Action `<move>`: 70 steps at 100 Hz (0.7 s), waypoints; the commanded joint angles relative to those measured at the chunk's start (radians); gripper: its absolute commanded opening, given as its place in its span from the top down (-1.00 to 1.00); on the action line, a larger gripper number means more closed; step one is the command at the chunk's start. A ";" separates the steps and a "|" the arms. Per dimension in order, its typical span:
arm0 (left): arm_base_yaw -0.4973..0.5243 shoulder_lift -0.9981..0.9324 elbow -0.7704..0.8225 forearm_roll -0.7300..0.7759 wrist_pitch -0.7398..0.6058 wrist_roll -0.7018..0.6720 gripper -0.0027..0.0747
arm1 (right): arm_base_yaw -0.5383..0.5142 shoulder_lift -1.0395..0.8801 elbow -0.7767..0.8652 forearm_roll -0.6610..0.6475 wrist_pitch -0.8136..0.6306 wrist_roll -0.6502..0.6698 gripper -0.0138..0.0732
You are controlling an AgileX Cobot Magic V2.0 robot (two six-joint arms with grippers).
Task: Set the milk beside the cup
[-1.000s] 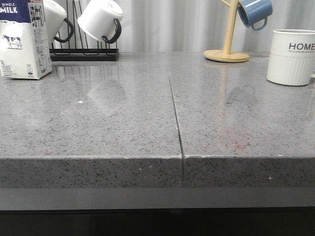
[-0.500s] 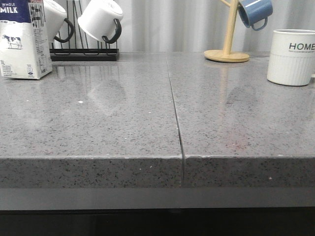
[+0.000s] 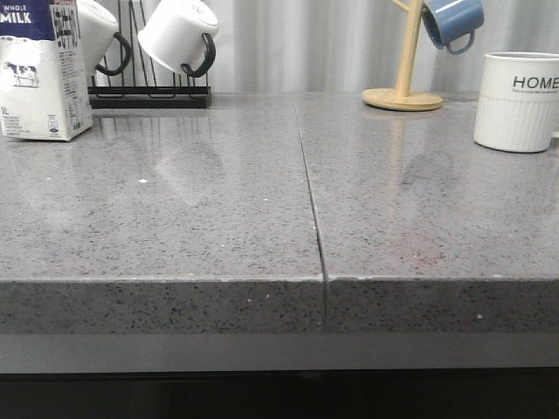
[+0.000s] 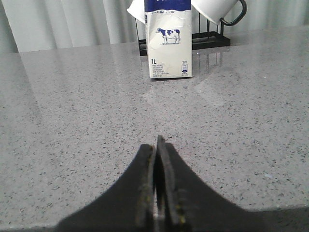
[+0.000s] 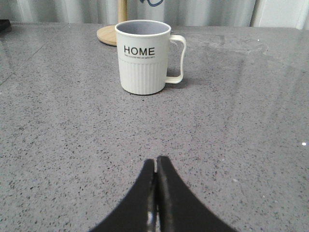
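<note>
- Front view: we see the milk [image 3: 42, 70] standing upright at the far left of the grey speckled bench [image 3: 218, 218], with the black rack [image 3: 148, 94] just behind and beside it. Two white mugs with black handles [image 3: 177, 35] hang tilted on that rack. The cup [image 3: 517, 101] marked "HOME" stands upright at the far right of the bench, well apart from the milk. A wooden mug tree [image 3: 403, 87] stands on the bench to the cup's left and slightly behind it, carrying a blue mug [image 3: 452, 22]. A seam [image 3: 312, 209] splits the bench between milk and cup. Neither tool shows in this view.
- Left wrist view: we see the left tool [image 4: 156, 145] with its two dark fingers pressed together, gripping nothing, low over the bare bench. The milk stands upright straight ahead of it, well apart, cow picture facing the camera, the rack and a hanging white mug behind the milk.
- Right wrist view: we see the right tool [image 5: 156, 166] likewise pressed together and holding nothing. The cup stands upright ahead of it, well apart, lettering towards the camera, with the round base of the mug tree behind the cup.
</note>
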 commanded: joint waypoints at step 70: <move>0.006 -0.030 0.045 -0.006 -0.074 -0.007 0.98 | -0.008 0.664 -0.061 0.017 -0.847 -0.009 -0.01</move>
